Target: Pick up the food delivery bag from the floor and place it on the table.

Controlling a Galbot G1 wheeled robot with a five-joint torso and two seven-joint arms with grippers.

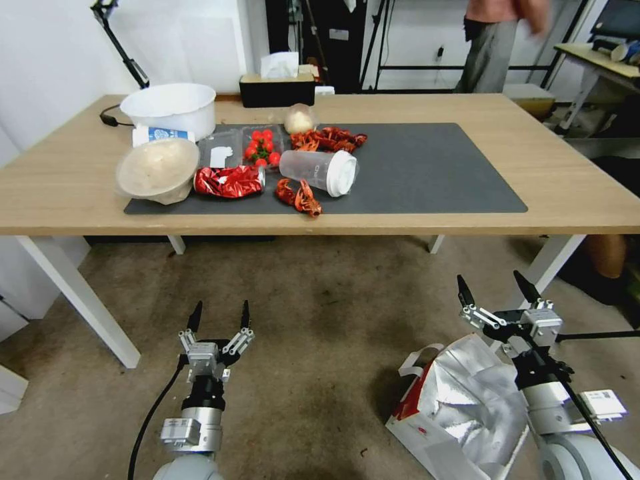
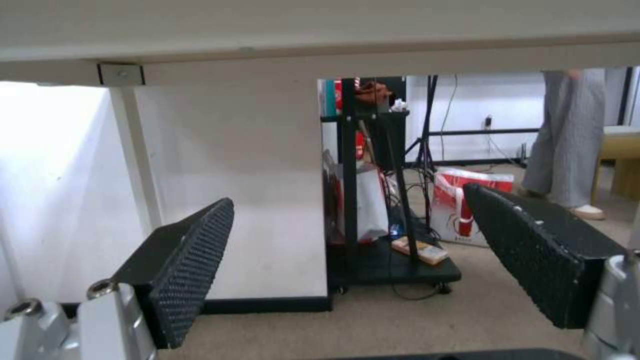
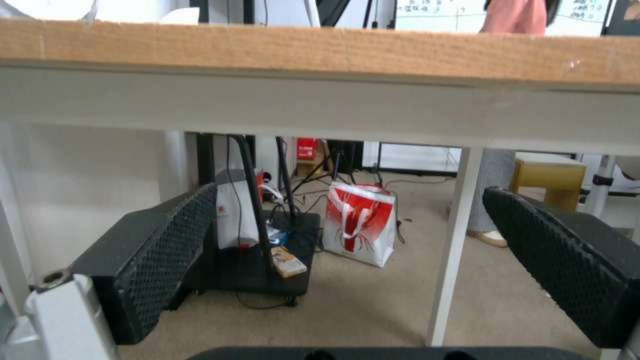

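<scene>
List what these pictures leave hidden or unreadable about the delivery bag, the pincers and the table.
- Food delivery bag, head view: its right side is hidden by the right pincer and arm; its bottom is cut by the frame edge.
- Bag contents: not visible past the foil.
- Table, head view: the left end is cut off.
- Left pincer: nothing hidden.

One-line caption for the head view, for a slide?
Both hands, left hand and right hand, open above the floor; white-and-red foil-lined paper delivery bag beside the right arm.

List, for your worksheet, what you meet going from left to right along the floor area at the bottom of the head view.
left gripper → bare stretch of the floor → food delivery bag → right gripper
</scene>
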